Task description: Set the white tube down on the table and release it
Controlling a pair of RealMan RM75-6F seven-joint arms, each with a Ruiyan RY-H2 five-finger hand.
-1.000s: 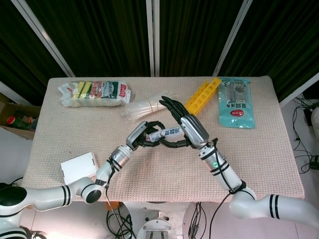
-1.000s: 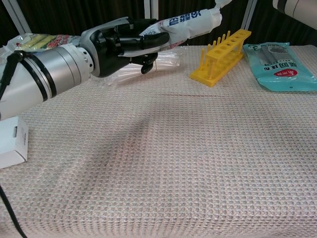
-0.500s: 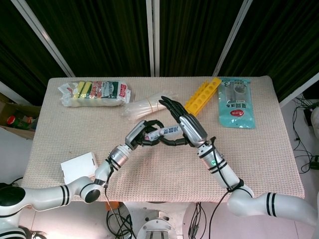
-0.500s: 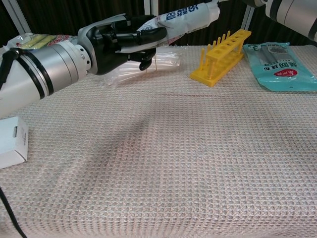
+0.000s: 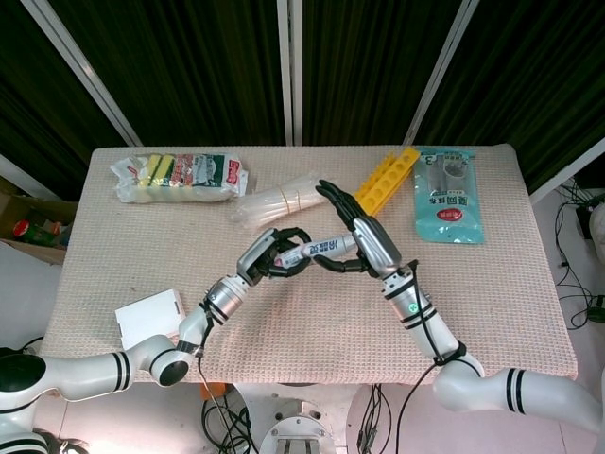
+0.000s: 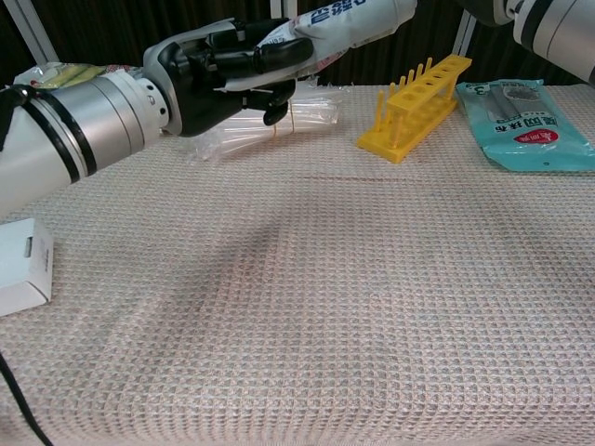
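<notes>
The white tube (image 5: 323, 249) with blue print hangs above the middle of the table (image 5: 132, 255), tilted with its cap end up and to the right. My left hand (image 5: 272, 257) grips its lower end; in the chest view the left hand (image 6: 218, 74) is wrapped around the tube (image 6: 349, 14) near the top edge. My right hand (image 5: 365, 241) sits right at the cap end with its fingers spread and reaching up-left. No right finger visibly closes on the tube. Only the right forearm (image 6: 553, 28) shows in the chest view.
A yellow rack (image 5: 385, 180) and a teal packet (image 5: 448, 194) lie at the back right. A clear bag of sticks (image 5: 279, 200) lies behind the hands, a sponge pack (image 5: 180, 177) at the back left, and a white box (image 5: 149, 317) at the front left edge.
The left hand has lifted the tube a little higher. The right hand has shifted slightly right, away from the tube's cap end.
</notes>
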